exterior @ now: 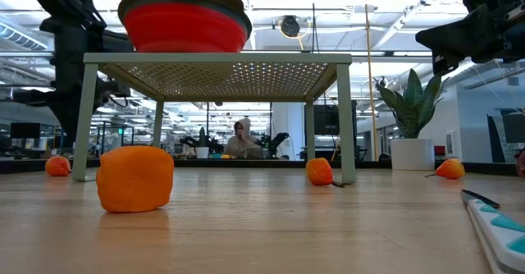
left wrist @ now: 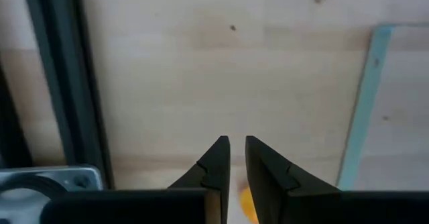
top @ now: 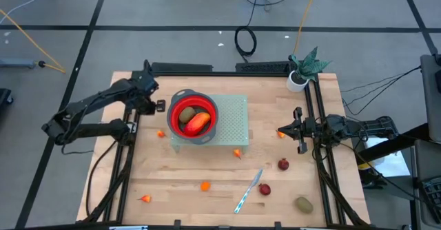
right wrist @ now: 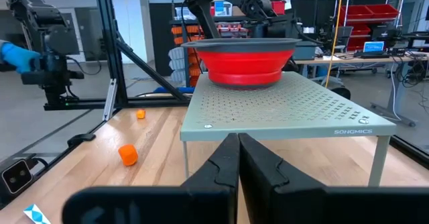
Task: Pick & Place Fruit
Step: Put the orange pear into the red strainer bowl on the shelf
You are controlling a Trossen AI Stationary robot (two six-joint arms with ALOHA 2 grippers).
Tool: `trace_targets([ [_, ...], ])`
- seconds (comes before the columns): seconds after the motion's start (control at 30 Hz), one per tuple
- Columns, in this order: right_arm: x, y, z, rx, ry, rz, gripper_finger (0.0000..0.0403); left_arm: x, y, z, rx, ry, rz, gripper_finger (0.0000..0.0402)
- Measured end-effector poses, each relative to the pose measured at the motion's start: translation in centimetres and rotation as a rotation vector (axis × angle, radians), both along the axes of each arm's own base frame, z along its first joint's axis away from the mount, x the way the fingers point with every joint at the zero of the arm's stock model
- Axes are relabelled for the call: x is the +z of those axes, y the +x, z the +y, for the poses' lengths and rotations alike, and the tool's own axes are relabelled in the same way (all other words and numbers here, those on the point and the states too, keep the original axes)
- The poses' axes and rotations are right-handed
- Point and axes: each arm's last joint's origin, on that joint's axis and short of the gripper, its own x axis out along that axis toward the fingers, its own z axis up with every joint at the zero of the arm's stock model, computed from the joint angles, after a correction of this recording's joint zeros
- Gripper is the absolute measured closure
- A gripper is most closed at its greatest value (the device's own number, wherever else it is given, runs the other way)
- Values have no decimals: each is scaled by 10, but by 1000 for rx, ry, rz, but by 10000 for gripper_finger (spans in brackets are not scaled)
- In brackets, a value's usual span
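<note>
The red bowl (top: 193, 117) stands on a pale green perforated stand (top: 234, 123) and holds an orange fruit (top: 198, 122) and an olive-brown fruit (top: 186, 116). Other fruits lie loose on the table: orange ones (top: 160, 134) (top: 238, 153) (top: 205, 186) (top: 281, 134), dark red (top: 284, 164), red (top: 264, 189) and olive (top: 304, 204). My left gripper (left wrist: 238, 143) hovers just left of the bowl, pointing down, fingers nearly together with nothing between them. My right gripper (right wrist: 238, 138) is shut and raised right of the stand, above the orange fruit there.
A silver-and-blue knife (top: 248, 192) lies near the table's near edge. A potted plant (top: 300, 71) stands at the far right corner. Dark frame rails run along the left and right sides. Loose fruits and the knife lie between the stand and the near edge.
</note>
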Motion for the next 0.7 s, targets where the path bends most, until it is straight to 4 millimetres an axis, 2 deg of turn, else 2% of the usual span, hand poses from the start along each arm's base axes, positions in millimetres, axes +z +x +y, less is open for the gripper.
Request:
trace_targets([
  [0.47, 0, 0, 0, 0, 0, 0, 403, 0, 9, -12, -65, -35, -8, 351],
  [0.57, 0, 0, 0, 0, 0, 0, 403, 0, 11, -13, -78, -34, -6, 327],
  [0.7, 0, 0, 0, 0, 0, 0, 403, -1, 11, -15, -49, -37, 15, 270],
])
